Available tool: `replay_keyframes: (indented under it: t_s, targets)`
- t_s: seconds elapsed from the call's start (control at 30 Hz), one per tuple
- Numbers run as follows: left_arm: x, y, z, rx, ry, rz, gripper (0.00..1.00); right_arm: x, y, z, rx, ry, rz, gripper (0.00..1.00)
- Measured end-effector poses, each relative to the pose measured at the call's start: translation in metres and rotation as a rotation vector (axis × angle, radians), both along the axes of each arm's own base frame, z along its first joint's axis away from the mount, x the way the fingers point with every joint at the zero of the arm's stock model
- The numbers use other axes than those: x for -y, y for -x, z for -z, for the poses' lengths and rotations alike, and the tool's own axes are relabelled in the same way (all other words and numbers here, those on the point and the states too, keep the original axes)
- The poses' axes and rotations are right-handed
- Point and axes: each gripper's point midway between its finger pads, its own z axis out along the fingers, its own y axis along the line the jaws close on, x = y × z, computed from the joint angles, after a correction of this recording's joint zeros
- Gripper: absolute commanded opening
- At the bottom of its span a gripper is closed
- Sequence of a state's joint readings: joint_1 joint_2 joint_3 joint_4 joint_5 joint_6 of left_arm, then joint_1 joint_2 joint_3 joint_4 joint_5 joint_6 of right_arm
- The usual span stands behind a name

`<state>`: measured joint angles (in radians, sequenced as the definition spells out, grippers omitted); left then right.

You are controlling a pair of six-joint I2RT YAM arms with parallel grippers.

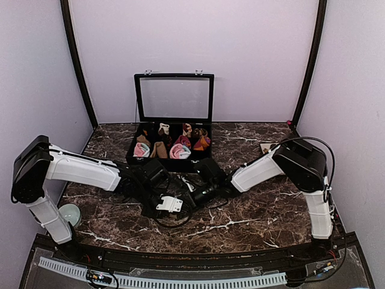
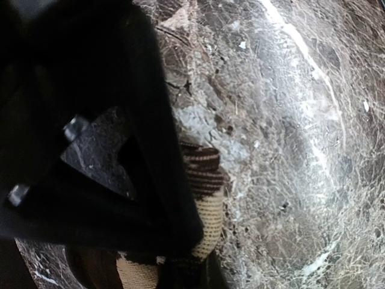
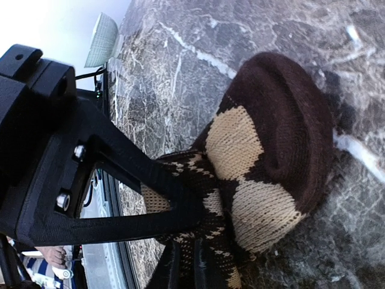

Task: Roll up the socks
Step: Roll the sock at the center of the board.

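Near the middle of the marble tabletop (image 1: 252, 217), just in front of the open black box (image 1: 133, 158) at its back edge, both arms meet over the brown-and-beige diamond sock (image 3: 264, 156). One end of the sock is wound into a thick dark-brown roll lying on the tabletop. The right pincer (image 3: 192, 241) is clamped on the patterned fabric trailing from that roll. The left pincer (image 2: 180, 256) is closed, with the striped and beige knit pinched at its tip. Sock rolls (image 1: 179, 150) fill the box's compartments.
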<state>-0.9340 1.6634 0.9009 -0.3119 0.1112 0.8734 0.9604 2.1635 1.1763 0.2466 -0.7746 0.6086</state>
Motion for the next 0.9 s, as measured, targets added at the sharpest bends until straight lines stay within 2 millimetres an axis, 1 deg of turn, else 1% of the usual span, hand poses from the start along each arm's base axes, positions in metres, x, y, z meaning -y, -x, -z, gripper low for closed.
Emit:
replay_keyframes:
  t_s: [0.07, 0.13, 0.17, 0.23, 0.27, 0.3, 0.33, 0.37, 0.43, 0.47, 0.53, 0.67, 0.7, 0.73, 0.83, 0.9]
  targets:
    - [0.001, 0.0, 0.0, -0.01, -0.007, -0.009, 0.0, 0.0, 0.0, -0.002, 0.002, -0.013, -0.004, 0.35]
    - [0.002, 0.0, -0.001, -0.029, -0.005, -0.021, 0.0, 0.001, 0.0, -0.007, 0.02, -0.022, 0.002, 0.39]
    - [0.002, 0.001, -0.001, -0.042, 0.0, -0.025, 0.0, 0.003, -0.001, -0.008, 0.034, -0.02, 0.014, 0.43]
    - [0.004, 0.0, -0.002, -0.079, 0.02, -0.049, 0.0, 0.01, -0.005, -0.007, 0.075, -0.003, 0.051, 0.52]
    - [0.005, 0.0, -0.002, -0.1, 0.03, -0.059, 0.0, 0.014, -0.007, -0.005, 0.094, 0.01, 0.073, 0.59]
    - [0.005, -0.001, -0.002, -0.131, 0.042, -0.075, 0.0, 0.022, -0.008, -0.004, 0.123, 0.014, 0.091, 0.72]
    - [0.006, -0.001, -0.002, -0.166, 0.052, -0.092, 0.0, 0.028, -0.009, -0.007, 0.151, 0.017, 0.107, 0.96]
    - [0.007, -0.002, -0.003, -0.201, 0.066, -0.095, 0.0, 0.033, -0.011, -0.009, 0.172, 0.026, 0.133, 0.99]
    - [0.009, 0.005, -0.005, -0.3, 0.09, -0.096, 0.0, 0.046, -0.022, -0.018, 0.254, 0.023, 0.189, 0.99]
    - [0.01, 0.005, -0.006, -0.328, 0.095, -0.107, 0.0, 0.054, -0.029, -0.019, 0.294, 0.037, 0.225, 0.99]
    - [0.012, 0.005, -0.003, -0.404, 0.093, -0.135, 0.0, 0.068, -0.034, -0.018, 0.35, 0.069, 0.274, 0.99]
    - [0.015, 0.003, -0.003, -0.502, 0.108, -0.186, 0.0, 0.095, -0.03, -0.015, 0.461, 0.128, 0.32, 0.99]
    - [0.015, 0.003, -0.003, -0.52, 0.11, -0.195, 0.0, 0.103, -0.026, -0.014, 0.493, 0.142, 0.327, 0.99]
    - [0.015, 0.003, -0.003, -0.531, 0.112, -0.199, 0.0, 0.116, -0.022, -0.015, 0.537, 0.16, 0.348, 0.99]
    - [0.015, 0.003, -0.003, -0.56, 0.115, -0.209, 0.0, 0.147, -0.021, -0.025, 0.626, 0.174, 0.448, 0.99]
    - [0.015, 0.003, -0.003, -0.575, 0.117, -0.212, 0.0, 0.16, -0.03, -0.038, 0.654, 0.14, 0.545, 0.99]
